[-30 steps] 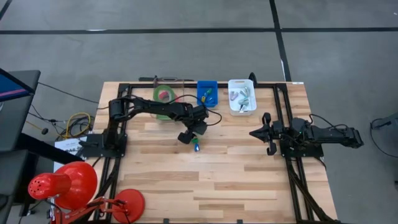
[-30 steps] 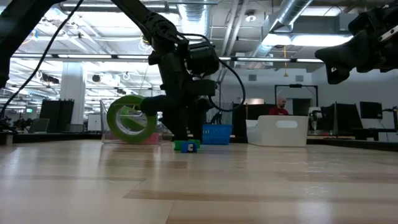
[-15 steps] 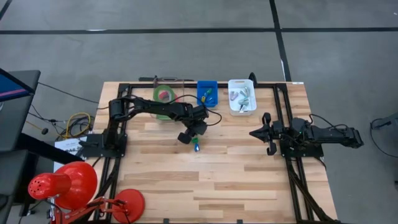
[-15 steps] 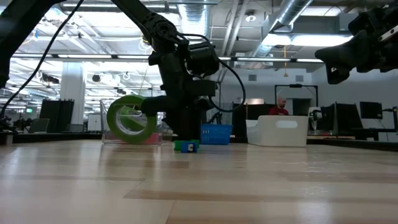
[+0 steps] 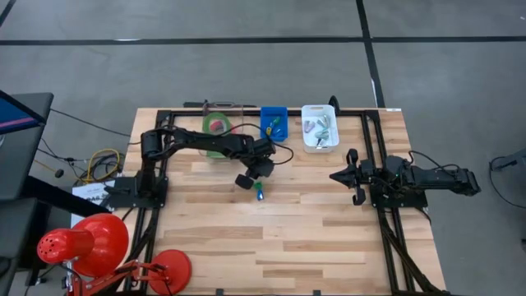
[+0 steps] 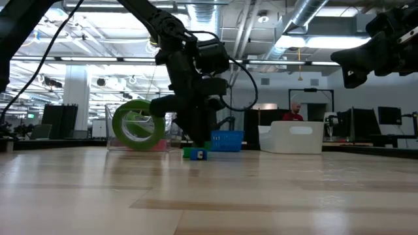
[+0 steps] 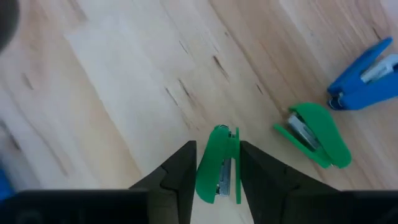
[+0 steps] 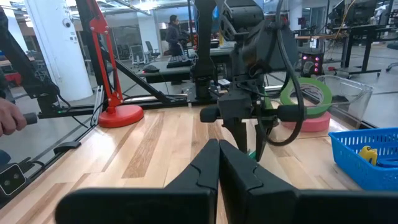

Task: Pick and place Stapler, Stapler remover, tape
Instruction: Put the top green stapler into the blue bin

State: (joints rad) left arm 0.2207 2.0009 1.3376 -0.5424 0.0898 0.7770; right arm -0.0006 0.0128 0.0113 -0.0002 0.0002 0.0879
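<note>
My left fingers (image 7: 217,180) are clamped on the little green stapler (image 7: 219,167), low in the middle of the frame above the bench (image 7: 112,81); it looks light, hard and slippery, so I pinch its flat sides.

The table (image 5: 312,222) is pale wood in jointed planks, smooth with a soft sheen. The green stapler (image 7: 219,167) between the matt black plastic fingers (image 7: 180,171) looks like glossy plastic with a bare metal strip. At its 2 o'clock, another green stapler (image 7: 314,134) and a blue one (image 7: 364,76) show the same plastic-and-metal make.
</note>
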